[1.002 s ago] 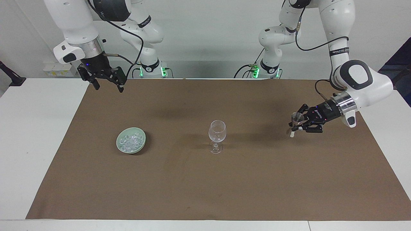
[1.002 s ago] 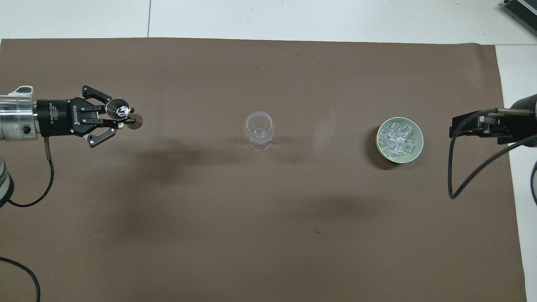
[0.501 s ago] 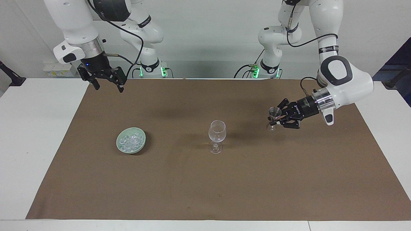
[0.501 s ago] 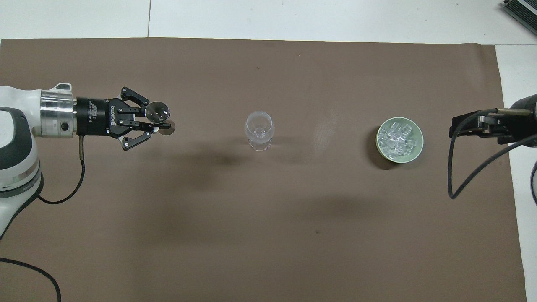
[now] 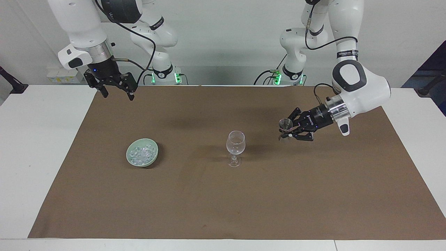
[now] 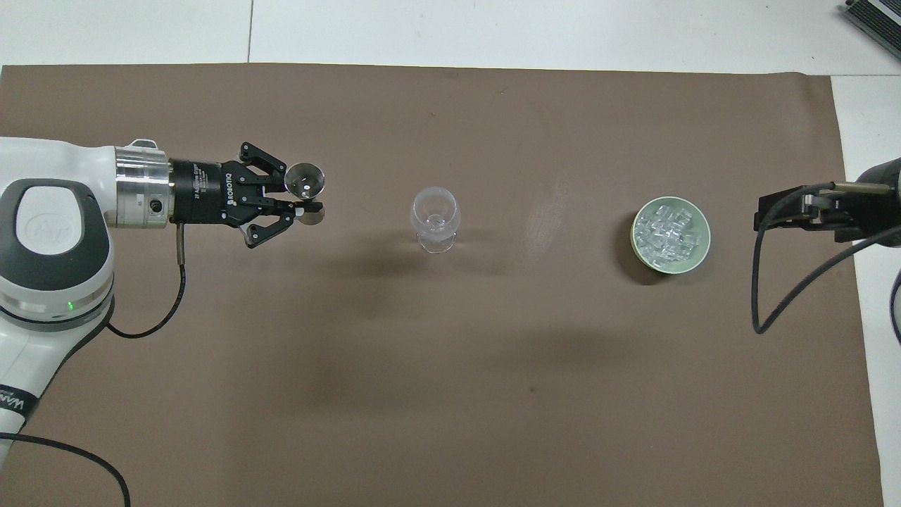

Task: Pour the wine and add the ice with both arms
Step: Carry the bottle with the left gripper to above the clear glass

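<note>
An empty clear wine glass (image 5: 236, 143) (image 6: 435, 211) stands upright mid-mat. My left gripper (image 5: 285, 129) (image 6: 304, 206) hangs above the mat, beside the glass toward the left arm's end, shut on the waist of a small metal double-ended jigger (image 5: 285, 122) (image 6: 305, 178) held upright. The wine is out of view. The ice (image 5: 140, 152) (image 6: 669, 232) is heaped in a pale green bowl (image 5: 129, 157) (image 6: 700, 257) toward the right arm's end. My right gripper (image 5: 117, 94) (image 6: 774, 210) waits open and empty, high over the mat's edge at that end.
A brown mat (image 5: 244, 195) covers most of the white table (image 5: 41, 146). Wine glass and bowl stand in one row, about level with each other. Black cables trail from both wrists.
The left arm has carried the small jigger sideways toward the wine glass, roughly halving the gap. The right arm, glass and bowl have not moved.
</note>
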